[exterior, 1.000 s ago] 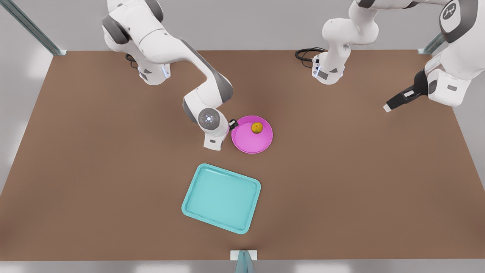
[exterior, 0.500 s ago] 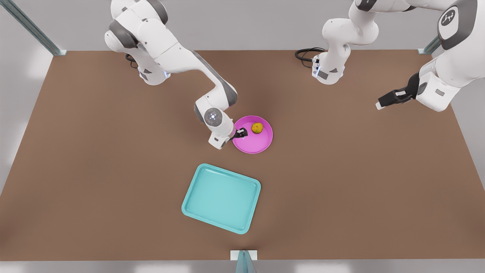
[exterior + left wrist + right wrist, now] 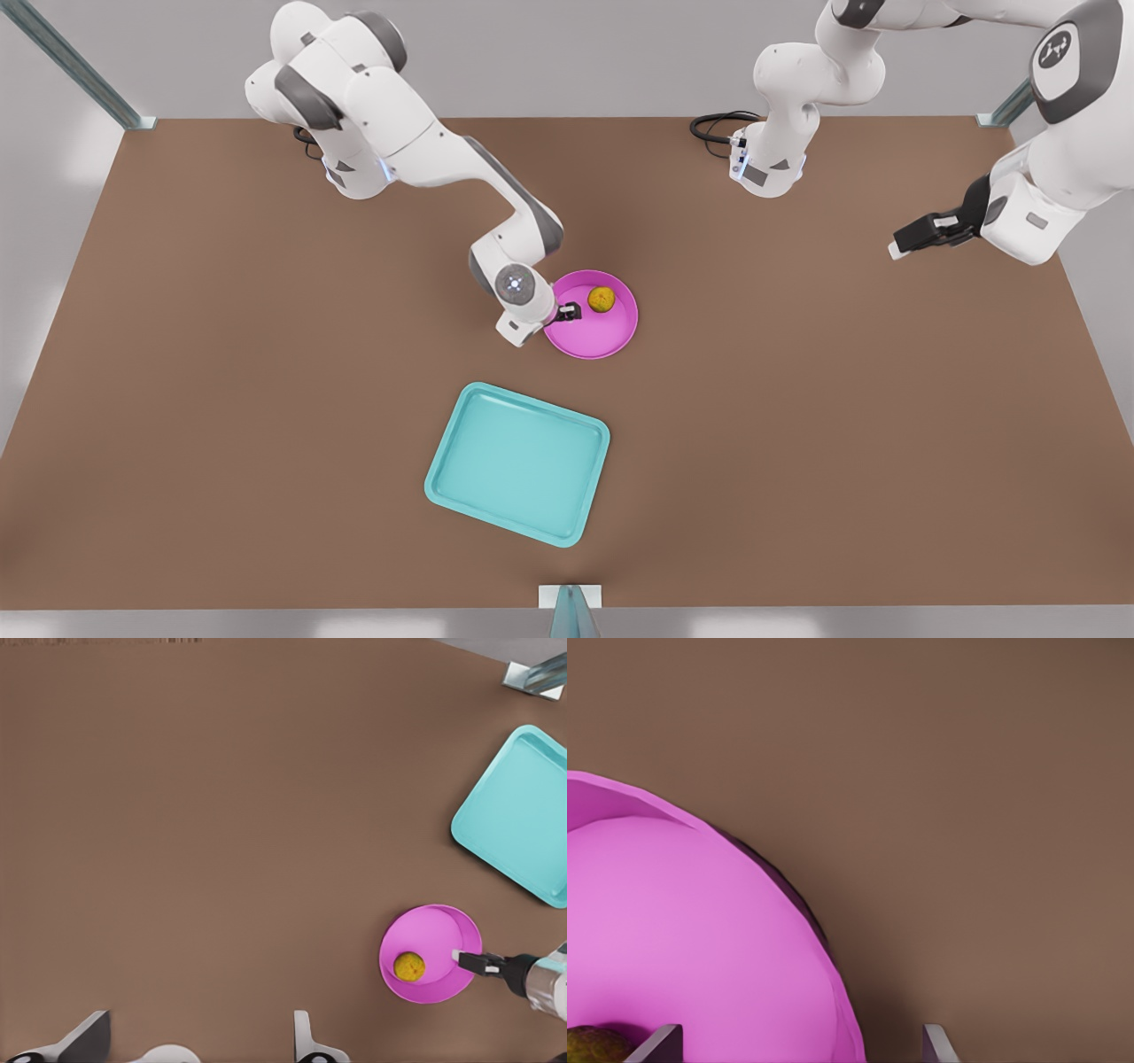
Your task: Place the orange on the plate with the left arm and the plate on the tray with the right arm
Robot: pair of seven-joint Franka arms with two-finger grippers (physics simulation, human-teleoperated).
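Brown surface [image 3: 221,399] carries the teal tray [image 3: 518,462], bare inside, and the pink plate [image 3: 592,330] holding the orange [image 3: 601,299]. Within the last second the right pincer [image 3: 570,311] dropped to the plate's rim, fingers spread astride it, readying the lift. Left pincer [image 3: 904,246], open, waits well apart.

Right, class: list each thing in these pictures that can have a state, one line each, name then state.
orange: resting on the plate.
plate: flat on the table, not on the tray; its rim sits between the right tool's open fingers.
tray: holds nothing.
right tool: open, at the plate's rim.
left tool: open, raised, waiting far off.
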